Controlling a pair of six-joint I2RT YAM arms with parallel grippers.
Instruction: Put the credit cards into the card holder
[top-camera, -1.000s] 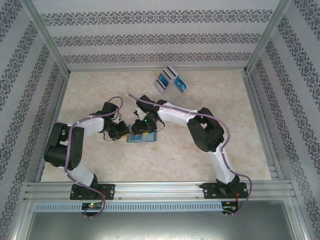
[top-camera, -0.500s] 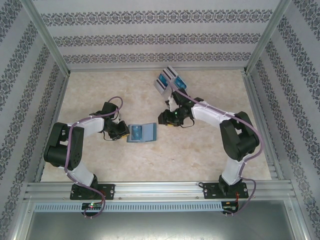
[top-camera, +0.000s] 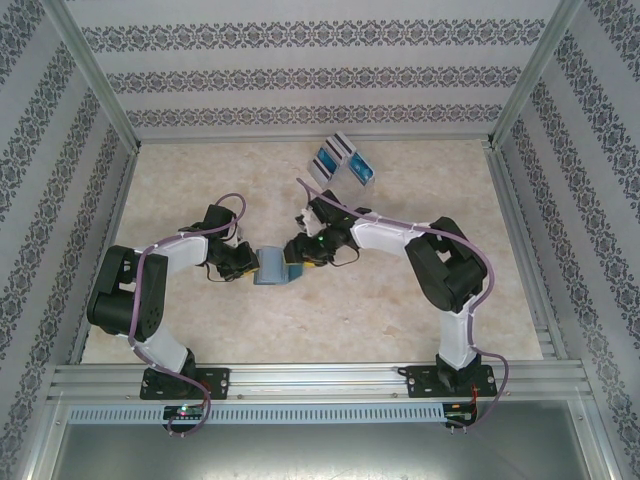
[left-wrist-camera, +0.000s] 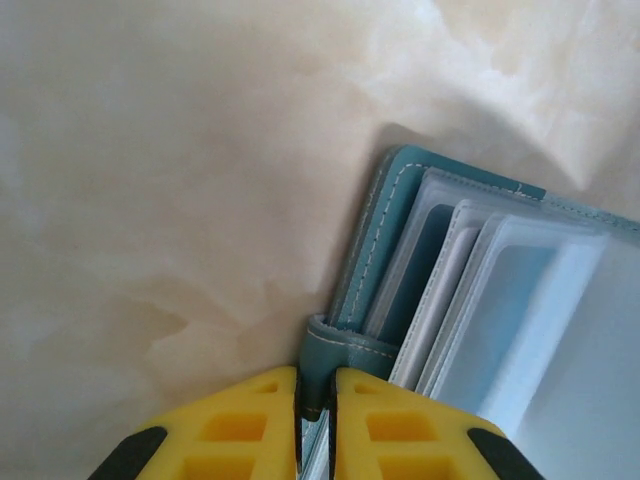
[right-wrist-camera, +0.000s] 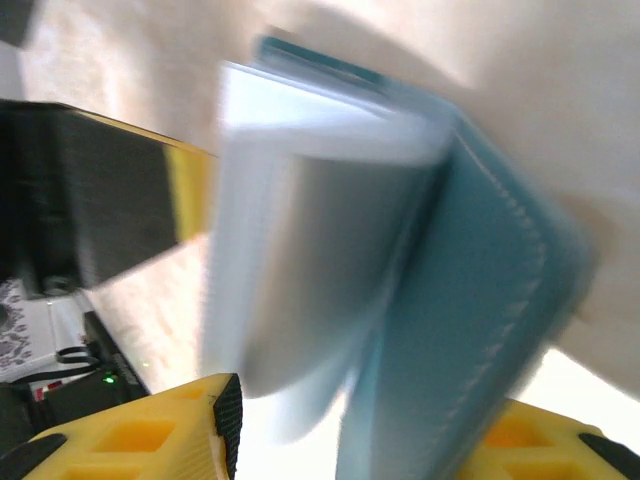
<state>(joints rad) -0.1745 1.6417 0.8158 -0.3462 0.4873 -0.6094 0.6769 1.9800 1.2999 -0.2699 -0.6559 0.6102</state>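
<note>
The teal card holder (top-camera: 268, 268) lies in the middle of the table, its right half lifted and folded over. My left gripper (top-camera: 243, 262) is shut on the small teal tab at the holder's left edge (left-wrist-camera: 345, 350), its yellow jaws pinched on it (left-wrist-camera: 316, 388). My right gripper (top-camera: 297, 252) is at the holder's right side. Its jaws stand open, with the blurred teal cover (right-wrist-camera: 470, 330) and the pale inner pockets (right-wrist-camera: 300, 250) between them (right-wrist-camera: 380, 425). Whether they press on it is unclear. The credit cards (top-camera: 338, 160) lie in a loose pile at the back of the table.
Patterned walls with metal posts close in the beige table on three sides. A metal rail (top-camera: 320, 378) runs along the near edge, where both arm bases stand. A clear plastic piece (top-camera: 360, 170) lies among the cards.
The right arm swung away to the right, then came back onto the holder's right side. The holder, flat and open half a second ago, now has its right half raised. The left gripper has kept hold.
</note>
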